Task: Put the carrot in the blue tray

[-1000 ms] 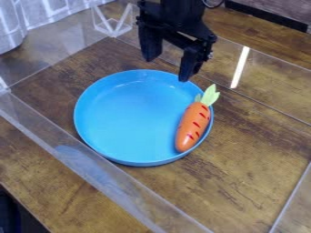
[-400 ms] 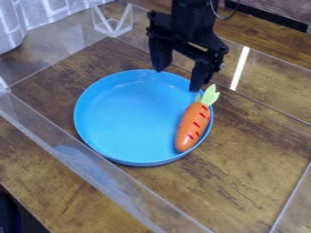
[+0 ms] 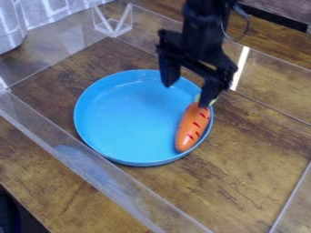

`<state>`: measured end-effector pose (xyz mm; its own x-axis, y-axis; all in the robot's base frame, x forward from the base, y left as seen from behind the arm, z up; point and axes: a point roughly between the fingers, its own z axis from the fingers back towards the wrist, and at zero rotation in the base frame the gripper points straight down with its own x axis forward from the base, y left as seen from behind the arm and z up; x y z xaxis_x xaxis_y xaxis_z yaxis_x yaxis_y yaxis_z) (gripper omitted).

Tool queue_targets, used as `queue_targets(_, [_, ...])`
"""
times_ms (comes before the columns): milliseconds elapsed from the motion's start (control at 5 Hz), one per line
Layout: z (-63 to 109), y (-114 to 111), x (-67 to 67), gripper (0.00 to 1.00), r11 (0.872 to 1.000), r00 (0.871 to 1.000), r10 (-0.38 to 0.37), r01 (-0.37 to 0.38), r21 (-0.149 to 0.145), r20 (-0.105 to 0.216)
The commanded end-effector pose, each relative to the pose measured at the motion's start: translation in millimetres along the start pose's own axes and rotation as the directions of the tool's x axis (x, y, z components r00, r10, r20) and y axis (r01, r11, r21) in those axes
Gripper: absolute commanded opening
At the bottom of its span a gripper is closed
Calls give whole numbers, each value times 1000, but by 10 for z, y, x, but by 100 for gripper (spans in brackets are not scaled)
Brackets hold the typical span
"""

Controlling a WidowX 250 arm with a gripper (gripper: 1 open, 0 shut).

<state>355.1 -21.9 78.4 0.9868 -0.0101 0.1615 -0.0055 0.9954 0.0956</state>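
open pincer [image 3: 191, 85] above carrot [image 3: 192, 127], apparently on blue tray [image 3: 116, 123] rim

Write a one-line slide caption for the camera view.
Open claw poised above the leafy end of a toy carrot lying against the right inner rim of a round blue tray on a wooden table.

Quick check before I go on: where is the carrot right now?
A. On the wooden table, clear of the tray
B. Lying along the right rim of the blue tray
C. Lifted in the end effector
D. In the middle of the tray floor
B: the carrot lies along the right edge of the blue tray, while the open end effector stands just above its leafy end.
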Motion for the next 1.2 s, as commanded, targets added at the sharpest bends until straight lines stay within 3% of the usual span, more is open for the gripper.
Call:
queue_targets(0, [10, -86, 81, 100, 1000, 999, 0, 0, 2, 38])
queue_targets(200, [-128, -116, 88, 100, 1000, 1000, 4, -4, 8, 23])
queue_targets(400, [-251, -133, 96, 0, 1000, 1000, 7, -7, 14, 7])
queue_targets(1000, [-75, 15, 169, 0, 999, 1000, 0, -1, 53, 17])
